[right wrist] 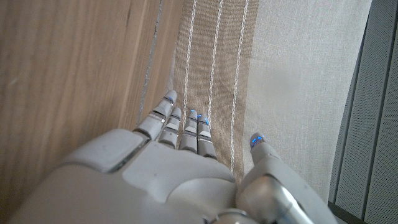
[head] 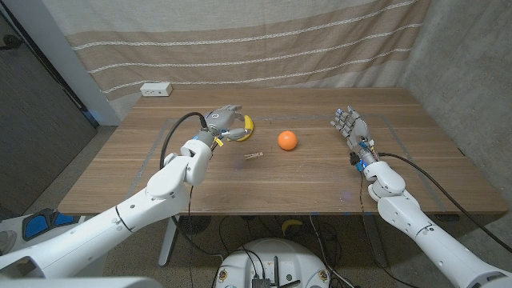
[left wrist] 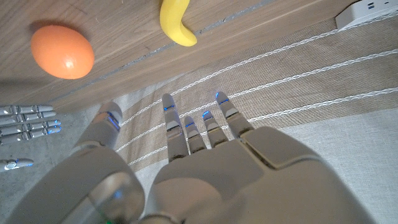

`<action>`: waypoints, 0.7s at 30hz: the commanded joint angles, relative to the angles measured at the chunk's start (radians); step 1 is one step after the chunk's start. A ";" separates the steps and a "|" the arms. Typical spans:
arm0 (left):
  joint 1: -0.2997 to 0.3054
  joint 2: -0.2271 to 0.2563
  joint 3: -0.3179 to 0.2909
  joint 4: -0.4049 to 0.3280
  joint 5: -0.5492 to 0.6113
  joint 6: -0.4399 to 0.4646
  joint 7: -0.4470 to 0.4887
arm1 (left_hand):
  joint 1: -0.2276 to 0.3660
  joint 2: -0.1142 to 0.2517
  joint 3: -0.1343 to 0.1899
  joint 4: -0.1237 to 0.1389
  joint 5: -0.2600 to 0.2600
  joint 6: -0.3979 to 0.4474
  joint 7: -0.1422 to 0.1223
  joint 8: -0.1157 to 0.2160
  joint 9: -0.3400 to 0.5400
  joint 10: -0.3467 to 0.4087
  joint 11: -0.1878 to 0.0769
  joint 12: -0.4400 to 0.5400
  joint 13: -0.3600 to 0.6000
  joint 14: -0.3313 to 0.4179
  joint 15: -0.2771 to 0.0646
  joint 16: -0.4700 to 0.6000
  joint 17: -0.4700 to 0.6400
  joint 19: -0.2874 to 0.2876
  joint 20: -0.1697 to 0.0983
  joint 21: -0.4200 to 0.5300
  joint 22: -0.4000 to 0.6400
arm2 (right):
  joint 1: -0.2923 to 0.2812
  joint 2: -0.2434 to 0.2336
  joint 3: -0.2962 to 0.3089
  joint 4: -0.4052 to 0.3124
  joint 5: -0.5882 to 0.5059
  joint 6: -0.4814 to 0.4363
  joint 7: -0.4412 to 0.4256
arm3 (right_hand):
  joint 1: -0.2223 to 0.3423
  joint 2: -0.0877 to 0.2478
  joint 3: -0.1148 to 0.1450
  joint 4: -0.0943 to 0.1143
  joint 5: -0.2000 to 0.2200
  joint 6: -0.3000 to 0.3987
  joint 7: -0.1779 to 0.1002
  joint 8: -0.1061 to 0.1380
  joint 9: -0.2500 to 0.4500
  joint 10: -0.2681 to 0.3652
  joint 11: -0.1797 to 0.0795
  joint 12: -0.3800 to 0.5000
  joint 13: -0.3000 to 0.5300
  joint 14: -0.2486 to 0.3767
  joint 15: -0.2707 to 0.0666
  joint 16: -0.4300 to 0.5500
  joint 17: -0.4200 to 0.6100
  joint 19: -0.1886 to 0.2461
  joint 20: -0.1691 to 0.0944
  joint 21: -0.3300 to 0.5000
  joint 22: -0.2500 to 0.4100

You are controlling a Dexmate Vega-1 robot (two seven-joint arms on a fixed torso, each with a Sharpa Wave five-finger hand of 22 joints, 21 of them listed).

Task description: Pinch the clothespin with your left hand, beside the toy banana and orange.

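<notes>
A small wooden clothespin lies on the table's middle, between the toy banana and the toy orange. My left hand hovers behind and to the left of the clothespin, just in front of the banana, fingers spread and holding nothing. The left wrist view looks past that hand to the banana and orange. My right hand stands at the table's right with its fingers apart and nothing in them; its fingertips show in the left wrist view too.
A white power strip lies at the table's back left edge, also seen as a power strip in the left wrist view. A striped beige curtain hangs behind the table.
</notes>
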 commanded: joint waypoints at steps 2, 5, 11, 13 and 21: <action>-0.021 -0.040 0.049 -0.005 0.173 0.107 -0.143 | 0.062 -0.013 0.012 -0.002 0.005 0.045 -0.014 0.020 0.001 0.015 0.001 0.008 0.005 0.013 -0.023 0.002 0.002 0.013 -0.005 -0.001 -0.001 | 0.002 0.003 0.001 0.009 0.004 0.008 0.012 | -0.002 0.002 0.000 -0.004 -0.002 0.009 0.004 0.003 0.003 0.008 -0.003 0.004 0.004 0.012 0.002 0.009 0.004 0.011 -0.004 0.002 0.005; -0.030 -0.047 0.045 -0.008 0.173 0.110 -0.198 | 0.078 -0.018 0.012 -0.001 0.004 0.039 -0.010 0.017 0.001 0.017 0.002 0.008 0.005 0.011 -0.023 0.001 0.002 0.014 -0.005 -0.002 -0.001 | 0.000 0.001 0.001 0.007 0.003 0.008 0.011 | -0.002 0.003 0.000 -0.004 -0.002 0.009 0.004 0.003 0.003 0.008 -0.004 0.004 0.004 0.012 0.002 0.009 0.004 0.012 -0.003 0.002 0.005; -0.045 -0.050 0.047 -0.011 0.196 0.108 -0.285 | 0.119 -0.029 0.010 0.001 0.002 0.061 -0.010 0.025 0.000 0.029 0.003 0.010 0.005 0.013 -0.024 0.001 0.002 0.015 -0.005 -0.003 0.000 | -0.005 0.000 0.003 0.000 0.002 0.008 0.006 | -0.003 0.003 -0.001 -0.005 -0.002 0.010 0.004 0.003 0.003 0.008 -0.002 0.004 0.004 0.014 0.004 0.010 0.005 0.013 -0.003 0.002 0.005; -0.045 -0.052 0.046 -0.012 0.204 0.107 -0.297 | 0.128 -0.032 0.009 0.001 0.001 0.065 -0.007 0.026 0.000 0.032 -0.002 0.011 0.005 0.016 -0.026 0.002 0.002 0.018 -0.008 -0.002 0.000 | -0.007 -0.001 0.004 -0.002 0.003 0.008 0.005 | -0.003 0.003 -0.001 -0.005 -0.002 0.011 0.004 0.003 0.003 0.008 0.000 0.003 0.004 0.012 0.003 0.009 0.005 0.013 -0.002 0.002 0.005; -0.057 -0.065 0.054 -0.008 0.258 0.113 -0.390 | 0.150 -0.037 0.007 0.002 0.000 0.070 -0.010 0.026 0.000 0.032 -0.003 0.009 0.005 0.016 -0.025 0.001 0.002 0.019 -0.006 -0.002 0.000 | -0.010 -0.002 0.004 -0.004 0.002 0.010 0.007 | -0.005 0.003 -0.001 -0.006 -0.002 0.011 0.004 0.002 0.003 0.011 -0.002 0.004 0.004 0.015 0.004 0.011 0.005 0.014 -0.002 0.002 0.005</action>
